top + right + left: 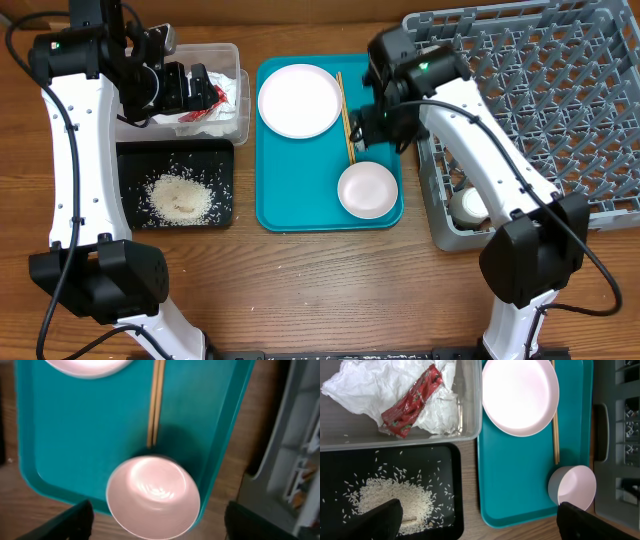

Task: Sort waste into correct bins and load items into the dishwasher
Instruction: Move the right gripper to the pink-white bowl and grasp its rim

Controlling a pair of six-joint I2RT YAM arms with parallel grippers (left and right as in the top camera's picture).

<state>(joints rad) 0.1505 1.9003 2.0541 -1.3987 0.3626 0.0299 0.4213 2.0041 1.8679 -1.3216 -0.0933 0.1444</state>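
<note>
The left end effector [197, 88] and right end effector [377, 122] both point downward, jaws spread wide.

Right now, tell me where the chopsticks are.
In the overhead view, the chopsticks lie on the teal tray, beside the white plate on the side towards the dish rack, one end pointing at the white bowl.

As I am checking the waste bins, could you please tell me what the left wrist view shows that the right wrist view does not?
Only left wrist: tub holding napkin and wrapper, black tray of rice. Only right wrist: the open right gripper. Both: teal tray, plate, chopsticks, bowl, rack edge.
</note>
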